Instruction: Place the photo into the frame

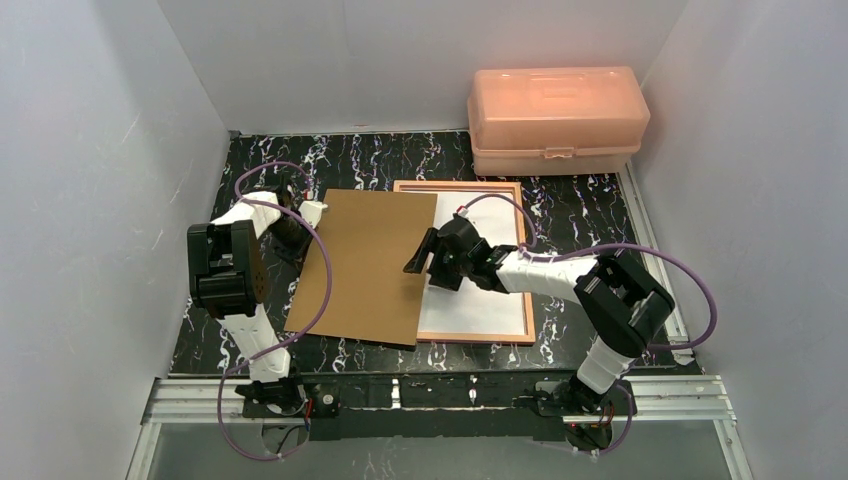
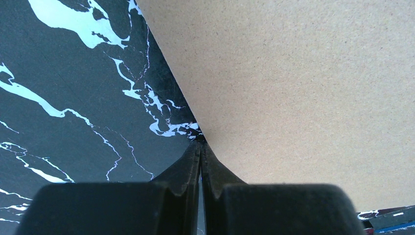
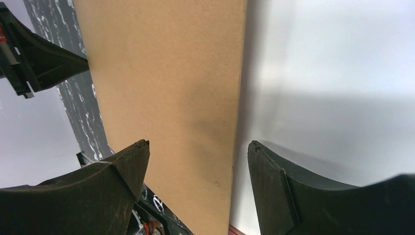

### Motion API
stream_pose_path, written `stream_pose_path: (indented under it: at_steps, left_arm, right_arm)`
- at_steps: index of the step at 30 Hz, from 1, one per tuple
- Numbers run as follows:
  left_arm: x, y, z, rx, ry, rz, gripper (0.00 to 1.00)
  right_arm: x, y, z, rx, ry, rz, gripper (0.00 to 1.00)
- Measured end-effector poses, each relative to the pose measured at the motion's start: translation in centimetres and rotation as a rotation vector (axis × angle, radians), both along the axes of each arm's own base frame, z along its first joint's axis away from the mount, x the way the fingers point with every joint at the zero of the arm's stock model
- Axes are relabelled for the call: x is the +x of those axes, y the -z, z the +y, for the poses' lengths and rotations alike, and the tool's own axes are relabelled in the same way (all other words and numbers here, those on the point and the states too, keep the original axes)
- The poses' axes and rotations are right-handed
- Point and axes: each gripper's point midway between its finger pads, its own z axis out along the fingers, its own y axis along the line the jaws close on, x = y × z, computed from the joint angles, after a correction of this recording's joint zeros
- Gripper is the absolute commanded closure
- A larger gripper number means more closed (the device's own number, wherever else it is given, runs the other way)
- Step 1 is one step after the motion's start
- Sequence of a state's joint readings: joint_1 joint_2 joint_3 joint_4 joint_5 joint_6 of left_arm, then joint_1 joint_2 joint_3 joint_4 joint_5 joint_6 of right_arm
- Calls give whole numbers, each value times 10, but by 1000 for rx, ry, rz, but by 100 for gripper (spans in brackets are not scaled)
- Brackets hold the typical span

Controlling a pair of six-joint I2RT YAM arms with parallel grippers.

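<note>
The frame (image 1: 527,290) lies flat at the table's middle right, its thin pinkish-tan rim around a white sheet. That sheet is the photo (image 1: 480,290), white back up; it also fills the right part of the right wrist view (image 3: 333,73). A brown backing board (image 1: 365,265) lies askew over the frame's left part and casts a shadow on the white sheet. My right gripper (image 1: 418,255) hovers open over the board's right edge (image 3: 198,144), holding nothing. My left gripper (image 1: 312,212) is shut, its tips (image 2: 199,142) touching the board's left edge (image 2: 303,88).
A peach plastic box (image 1: 556,118) stands at the back right, beyond the frame. The black marbled tabletop (image 1: 590,215) is walled in by white panels on three sides. My left arm (image 3: 39,58) shows beyond the board in the right wrist view.
</note>
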State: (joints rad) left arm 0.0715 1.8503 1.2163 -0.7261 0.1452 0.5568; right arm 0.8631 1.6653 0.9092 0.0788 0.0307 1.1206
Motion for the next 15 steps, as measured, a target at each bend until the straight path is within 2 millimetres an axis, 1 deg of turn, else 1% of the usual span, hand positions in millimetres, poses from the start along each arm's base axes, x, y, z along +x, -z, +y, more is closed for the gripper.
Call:
stream_pose_path:
  at_steps: [5,10,15]
  left_arm:
    - [0,0,0,2,1,0,100]
    - [0,0,0,3,2,0,100]
    - [0,0,0,3,2,0,100]
  right_arm:
    - [-5,9,-5,-15,-1,16,23]
    - [-2,6,1,12,-8,3,29]
    - [-1,6,4,25,-11,-4,32]
